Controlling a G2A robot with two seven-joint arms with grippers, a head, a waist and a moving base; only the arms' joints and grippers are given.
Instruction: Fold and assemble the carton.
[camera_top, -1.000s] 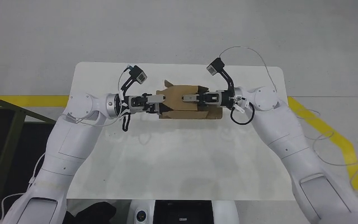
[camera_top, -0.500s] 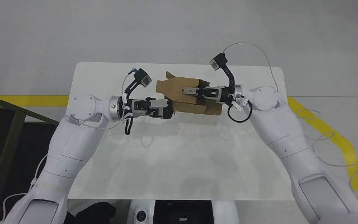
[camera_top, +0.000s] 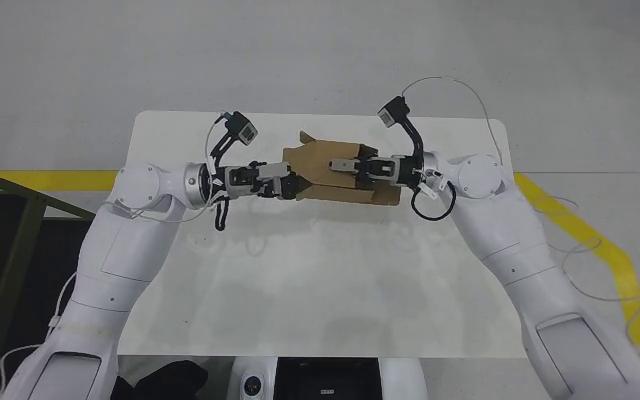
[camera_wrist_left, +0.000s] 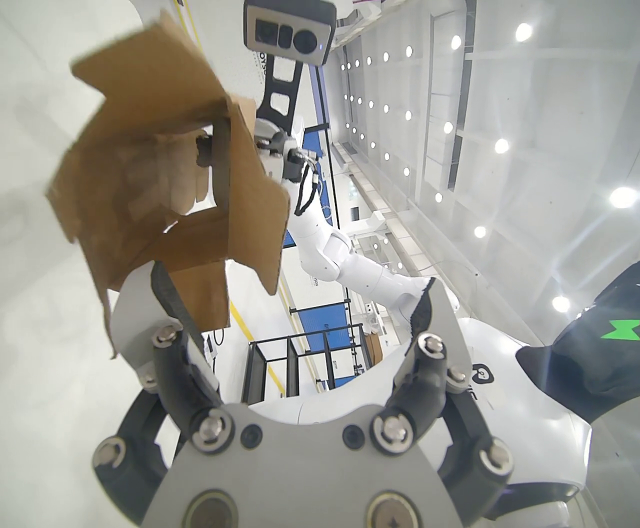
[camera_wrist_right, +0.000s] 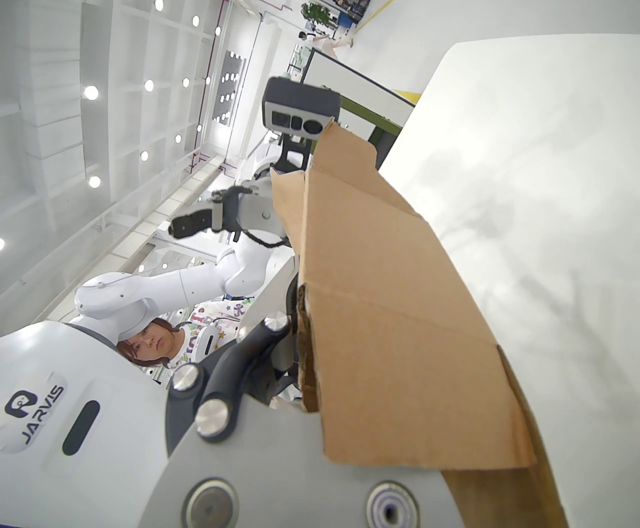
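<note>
The brown carton (camera_top: 330, 172) is half unfolded and held above the white table (camera_top: 200, 290) at its far middle. My right gripper (camera_top: 346, 164) is shut on one of its walls from the right; in the right wrist view the cardboard (camera_wrist_right: 400, 310) sits clamped at the fingers (camera_wrist_right: 287, 305). My left gripper (camera_top: 290, 187) is open at the carton's left end. In the left wrist view the open tube of the carton (camera_wrist_left: 150, 170) hangs just beyond the gripper (camera_wrist_left: 295, 305), and one pad (camera_wrist_left: 167, 295) lies against a lower flap.
The table's near half and both side areas are bare. A dark green frame (camera_top: 25, 210) stands off the table's left edge, beside yellow floor tape (camera_top: 60, 180). A thin cable (camera_top: 460, 95) loops above the right arm.
The right gripper lifted the carton a little toward the far side. The left gripper stayed open and shifted only a little near the carton's left end.
</note>
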